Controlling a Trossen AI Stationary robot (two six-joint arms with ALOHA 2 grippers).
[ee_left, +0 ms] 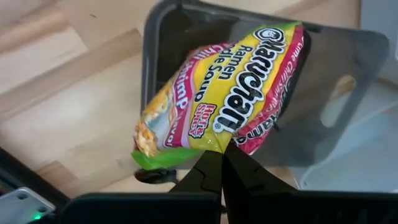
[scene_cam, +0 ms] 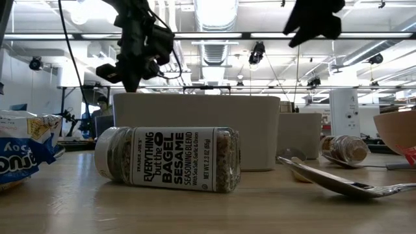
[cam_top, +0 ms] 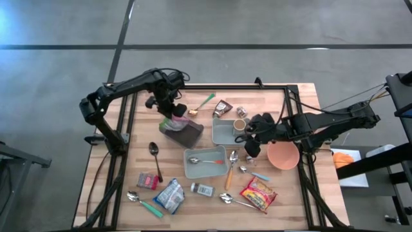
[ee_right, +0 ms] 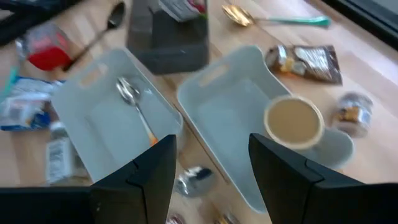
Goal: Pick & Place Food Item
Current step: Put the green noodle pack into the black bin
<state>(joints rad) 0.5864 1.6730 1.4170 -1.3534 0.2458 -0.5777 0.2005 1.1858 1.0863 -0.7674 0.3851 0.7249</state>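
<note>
A yellow-and-pink ramen packet (ee_left: 230, 93) hangs over the open dark grey bin (ee_left: 336, 74), with my left gripper (ee_left: 222, 163) shut on it. From above, the packet (cam_top: 169, 122) shows at the bin's (cam_top: 188, 134) left edge, under my left gripper (cam_top: 168, 108). My right gripper (ee_right: 211, 180) stands open and holds nothing. It hovers over the light grey tray (ee_right: 236, 118) that has a tan cup (ee_right: 293, 122) at its corner, toward the table's right (cam_top: 252, 140). My left gripper pinches the ramen packet by one end seam (ee_left: 225, 144) between its two fingers, coming from above and pointing steeply down. The packet hangs below the fingers, over the bin's opening. Whether its lower end touches the bin, I cannot tell.
A second light grey tray (cam_top: 205, 161) holds a spoon. An orange bowl (cam_top: 283, 154) sits at the right. Another ramen packet (cam_top: 259, 194), a seasoning bottle (scene_cam: 169, 159), several spoons and small snack packs lie scattered toward the near edge.
</note>
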